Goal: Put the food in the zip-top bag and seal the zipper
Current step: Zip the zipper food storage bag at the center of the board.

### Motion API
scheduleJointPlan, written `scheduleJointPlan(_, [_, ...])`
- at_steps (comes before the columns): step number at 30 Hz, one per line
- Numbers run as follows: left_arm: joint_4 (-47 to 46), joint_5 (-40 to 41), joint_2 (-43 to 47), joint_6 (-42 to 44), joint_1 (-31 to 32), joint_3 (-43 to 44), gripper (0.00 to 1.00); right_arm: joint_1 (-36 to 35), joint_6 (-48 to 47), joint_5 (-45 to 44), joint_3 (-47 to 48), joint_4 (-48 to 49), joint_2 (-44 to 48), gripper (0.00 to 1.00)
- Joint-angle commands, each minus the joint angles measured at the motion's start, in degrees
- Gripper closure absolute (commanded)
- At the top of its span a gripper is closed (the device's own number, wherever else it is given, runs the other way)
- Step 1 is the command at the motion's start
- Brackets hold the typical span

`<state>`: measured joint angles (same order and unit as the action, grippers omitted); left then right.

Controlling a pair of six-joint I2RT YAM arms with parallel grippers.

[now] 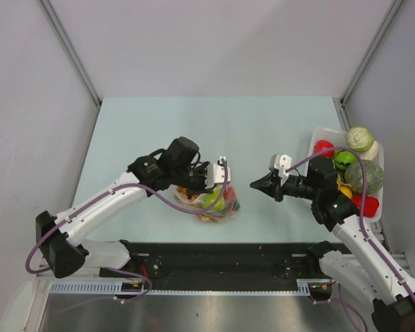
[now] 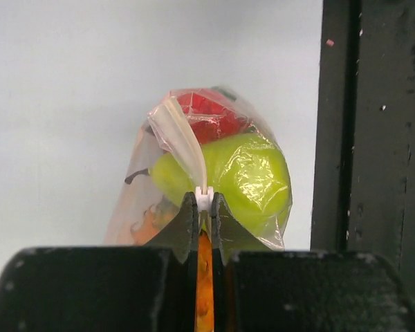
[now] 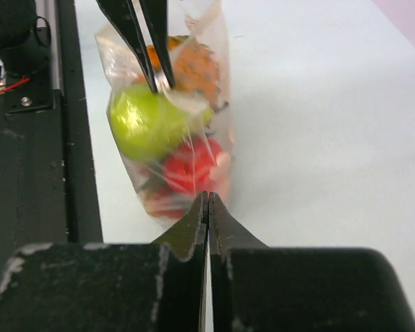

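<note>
While the left hand (image 2: pixel 204 202) pinches its clear zipper strip (image 2: pixel 183 149), crinkly bag (image 1: pixel 218 207) lower centre on pale worktop (image 1: pixel 194 131), glossy green pear (image 2: pixel 245 176) and red berry (image 2: pixel 207 114) inside, right hand (image 1: pixel 257 185) closed, empty, beside it, white tray (image 1: pixel 317 131) at right.

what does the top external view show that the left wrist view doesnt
Only the top external view: the white rectangular plastic tray of spare toy food at the right, and the right tool, shut and gripping nothing. Only the left wrist view: the narrow clear zipper strip pinched in the left tool. Both: the crinkly transparent plastic zip-top bag holding a glossy green pear and a red toy piece.
</note>
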<state>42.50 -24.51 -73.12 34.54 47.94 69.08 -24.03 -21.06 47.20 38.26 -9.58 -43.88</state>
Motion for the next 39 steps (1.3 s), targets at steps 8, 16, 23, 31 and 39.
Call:
scheduleJointPlan(8, [5.8,-2.3,4.5,0.1,-1.3,2.9,1.00,1.1,0.1,4.3,1.1,3.0,-0.1,0.32])
scheduleJointPlan(16, [0.6,-6.6,0.1,-3.3,1.4,7.0,1.00,-9.9,-1.5,-1.4,5.7,5.9,-5.0,0.18])
scheduleJointPlan(23, [-1.7,-6.1,-2.5,-4.2,4.1,9.1,1.00,-12.3,-6.6,-2.6,9.5,3.0,-9.0,0.39])
scheduleJointPlan(31, [-3.7,-5.1,-3.9,-5.8,4.6,9.4,1.00,-16.0,-14.9,-5.8,11.5,-5.3,-11.8,0.48])
scheduleJointPlan(39, [-3.6,-5.2,-3.7,-5.6,5.0,8.9,1.00,-17.4,-18.1,-9.1,11.9,-7.6,-12.7,0.72])
